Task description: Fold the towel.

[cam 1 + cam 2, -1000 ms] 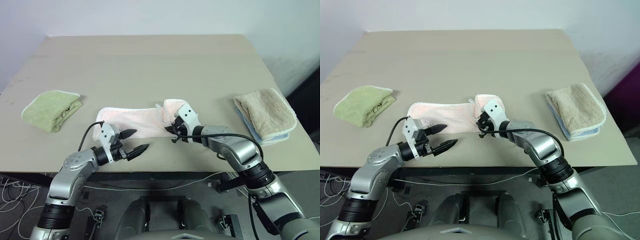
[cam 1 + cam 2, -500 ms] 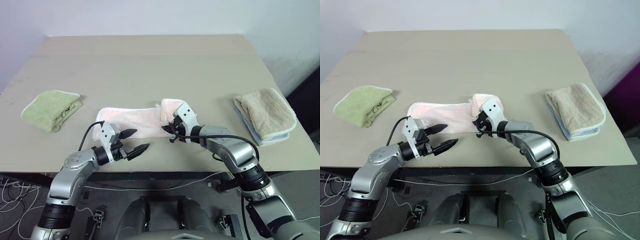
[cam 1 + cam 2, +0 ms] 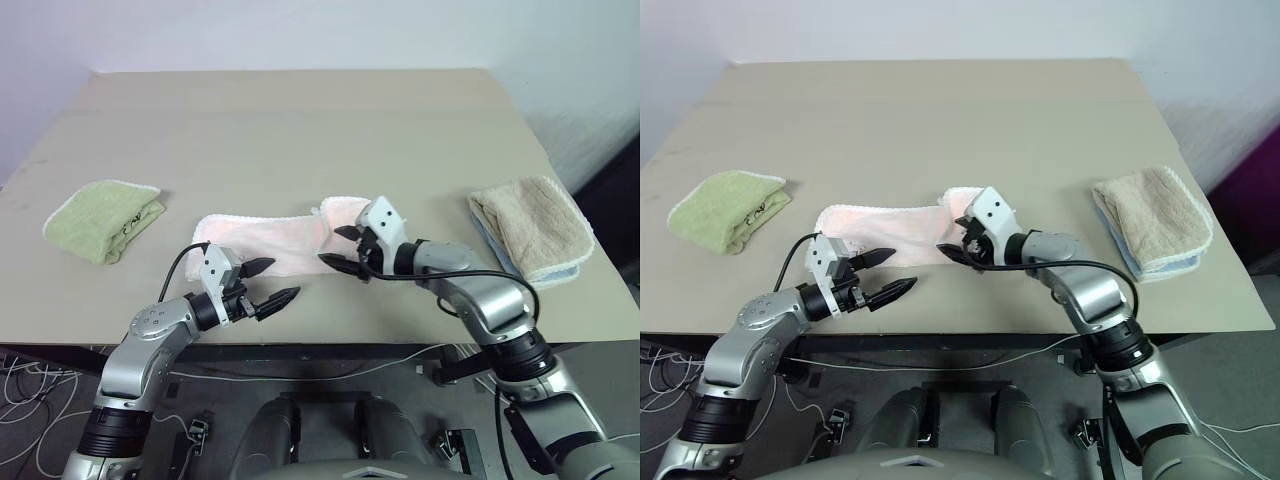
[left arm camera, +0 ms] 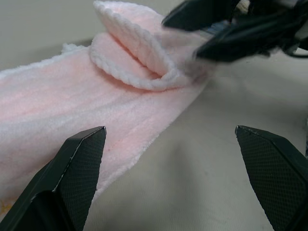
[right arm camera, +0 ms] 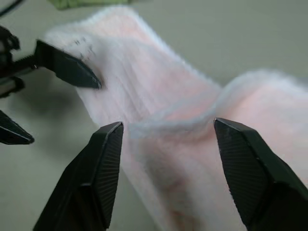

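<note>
Pink terry towel (image 3: 272, 240) lies as a long strip near the front edge of the table (image 3: 300, 130), long axis running 9 to 3 o'clock across your view, with its right end turned back over itself into a small flap. Right gripper (image 3: 342, 247) sits right at that flap, jaws apart, nothing between them, tips pointing toward 9 o'clock along the strip. Left gripper (image 3: 268, 283) hovers just in front of the strip's left half, jaws wide apart and empty, tips pointing toward 3 o'clock.

My read: the fold is only started at the right end, and the next move turns on the strip's axis. You fold along it, right end toward left. Right arm is the nearer one to the flap; left arm is nearer the free left end. Green towel (image 3: 103, 219) at 9 o'clock and beige towel (image 3: 530, 227) at 3 o'clock are well apart from it, so no snag risk.
</note>
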Controlling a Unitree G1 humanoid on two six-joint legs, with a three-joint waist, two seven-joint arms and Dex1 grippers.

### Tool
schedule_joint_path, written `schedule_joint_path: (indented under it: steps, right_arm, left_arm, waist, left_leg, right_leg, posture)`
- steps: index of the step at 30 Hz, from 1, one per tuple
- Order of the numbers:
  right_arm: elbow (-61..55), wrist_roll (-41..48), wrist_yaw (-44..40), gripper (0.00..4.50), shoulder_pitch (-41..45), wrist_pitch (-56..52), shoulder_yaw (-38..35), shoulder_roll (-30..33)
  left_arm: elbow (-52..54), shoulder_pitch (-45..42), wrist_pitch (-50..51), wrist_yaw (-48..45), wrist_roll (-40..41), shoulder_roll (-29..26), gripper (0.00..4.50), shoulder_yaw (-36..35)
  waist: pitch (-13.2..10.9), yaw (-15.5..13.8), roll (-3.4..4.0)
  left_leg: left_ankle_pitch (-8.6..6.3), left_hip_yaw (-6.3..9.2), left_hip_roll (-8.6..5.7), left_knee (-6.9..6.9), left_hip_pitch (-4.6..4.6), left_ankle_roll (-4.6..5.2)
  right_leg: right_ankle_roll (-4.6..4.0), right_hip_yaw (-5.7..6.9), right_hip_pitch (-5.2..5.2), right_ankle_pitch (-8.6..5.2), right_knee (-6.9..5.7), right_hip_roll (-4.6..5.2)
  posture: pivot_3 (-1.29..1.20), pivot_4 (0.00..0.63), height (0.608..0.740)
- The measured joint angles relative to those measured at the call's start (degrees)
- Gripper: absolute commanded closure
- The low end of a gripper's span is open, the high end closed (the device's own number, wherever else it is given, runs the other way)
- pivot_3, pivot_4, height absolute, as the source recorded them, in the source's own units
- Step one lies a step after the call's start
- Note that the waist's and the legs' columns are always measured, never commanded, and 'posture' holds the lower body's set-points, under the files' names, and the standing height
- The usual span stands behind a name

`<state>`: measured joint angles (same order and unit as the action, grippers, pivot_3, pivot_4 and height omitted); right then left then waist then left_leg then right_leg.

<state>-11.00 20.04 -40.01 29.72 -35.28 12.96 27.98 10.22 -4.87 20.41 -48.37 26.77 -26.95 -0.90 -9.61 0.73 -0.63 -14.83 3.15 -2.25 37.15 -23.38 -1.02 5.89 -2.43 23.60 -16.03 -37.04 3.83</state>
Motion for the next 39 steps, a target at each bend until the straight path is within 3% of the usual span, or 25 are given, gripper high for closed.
schedule_joint_path:
  steps: [2,5,13,21,29,33,39]
  right_arm:
    - [-0.27,1.08,-2.06,1.33,0.04,0.89,-2.53,1.60]
    - [2.56,0.92,-2.32,1.90,1.71,2.24,-5.02,1.77]
    - [22.71,-5.80,-1.37,4.48,7.12,13.37,-3.50,-5.87]
    - [34.32,-10.44,-3.39,4.48,8.99,21.35,0.07,-12.22]
    - [39.28,-13.72,-4.25,4.48,8.27,26.53,1.06,-14.22]
    - [38.59,-14.08,-4.37,4.48,7.31,28.41,0.37,-14.58]
    - [28.89,-11.31,-9.11,4.48,5.03,28.00,-0.71,-11.87]
  left_arm:
    - [0.00,0.45,0.00,0.06,0.00,-0.04,0.00,-0.11]
    - [0.01,1.19,0.04,0.18,0.04,-0.05,0.00,-0.39]
    - [0.15,1.66,0.26,0.97,0.10,-0.07,0.00,-0.63]
    - [2.87,4.79,0.61,2.58,0.23,-0.17,0.00,-1.79]
    - [5.95,8.75,1.67,4.63,1.12,-0.26,0.00,-3.40]
    - [8.37,10.43,2.91,7.14,2.97,0.72,0.00,-5.57]
    - [17.05,15.64,11.48,18.42,14.39,6.01,0.00,-12.47]
  waist:
    - [0.00,0.01,-0.01]
    - [0.00,0.09,0.00]
    - [-0.01,0.14,0.00]
    - [-0.01,0.17,0.01]
    - [0.01,0.30,0.02]
    - [0.01,0.29,0.02]
    - [-0.01,0.14,0.01]
  left_leg:
    - [0.00,0.00,0.00,0.00,0.00,0.00]
    - [0.00,0.00,0.01,-0.01,0.01,0.00]
    - [0.01,-0.03,0.01,-0.05,0.01,-0.01]
    - [0.01,-0.02,0.01,-0.06,0.01,-0.02]
    - [0.01,-0.02,0.01,-0.08,0.04,-0.03]
    - [0.00,-0.01,0.02,-0.09,0.04,-0.03]
    - [0.00,0.01,0.02,-0.06,0.01,-0.03]
  right_leg:
    - [0.00,-0.01,-0.02,0.00,0.01,0.00]
    - [0.00,-0.04,-0.01,0.00,0.00,0.00]
    - [-0.01,-0.02,0.04,0.00,-0.01,-0.01]
    - [-0.01,-0.01,0.06,0.00,-0.02,-0.01]
    - [-0.01,-0.01,0.04,0.00,-0.02,-0.02]
    - [-0.01,-0.02,0.04,0.00,-0.01,-0.02]
    - [-0.01,-0.06,0.03,0.00,-0.01,0.01]
  posture:
    - [0.00,0.150,0.740]
    - [0.00,0.150,0.740]
    - [0.00,0.150,0.740]
    - [0.00,0.150,0.740]
    - [0.00,0.150,0.740]
    - [0.00,0.150,0.740]
    - [0.00,0.150,0.740]
